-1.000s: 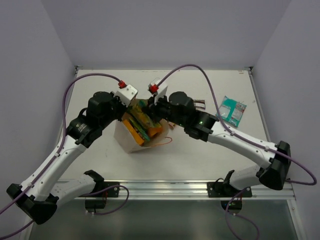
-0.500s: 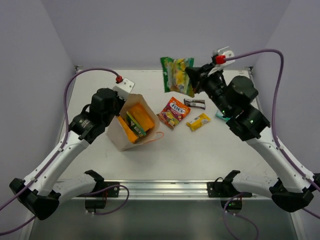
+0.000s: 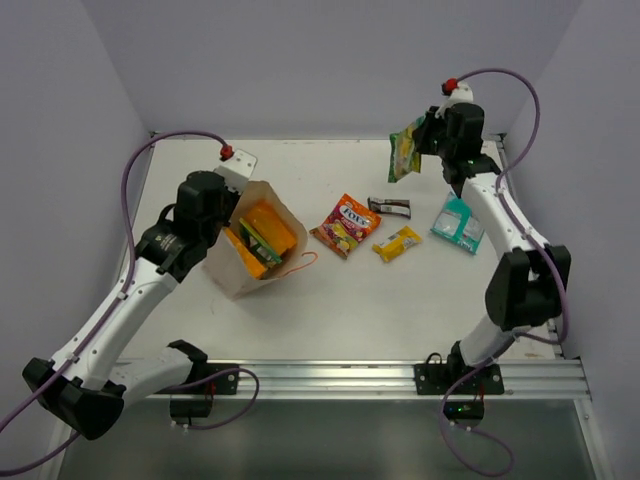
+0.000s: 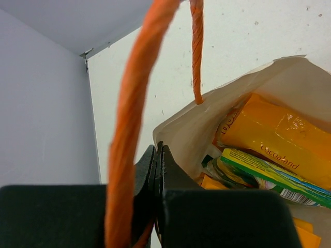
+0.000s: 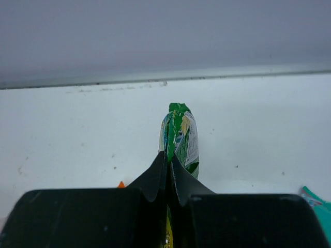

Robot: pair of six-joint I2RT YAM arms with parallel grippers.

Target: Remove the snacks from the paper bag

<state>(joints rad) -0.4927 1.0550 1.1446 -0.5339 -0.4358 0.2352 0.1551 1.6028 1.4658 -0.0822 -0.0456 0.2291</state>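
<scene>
The cream paper bag lies tilted with its mouth open at the left of the table. It holds orange packets and a green packet. My left gripper is shut on the bag's far rim, with the orange string handle in front of its fingers. My right gripper is raised at the far right, shut on a green packet that hangs from it; the packet also shows in the right wrist view. A red-yellow packet, a dark brown bar, a small orange-yellow packet and a teal packet lie on the table.
The back wall and the table's far edge are close behind my right gripper. The right wall stands just beyond the teal packet. A loose orange handle trails from the bag's near side.
My right gripper left the bag's mouth with the green packet and swung to the far right. The bag and my left gripper shifted a little to the left.
</scene>
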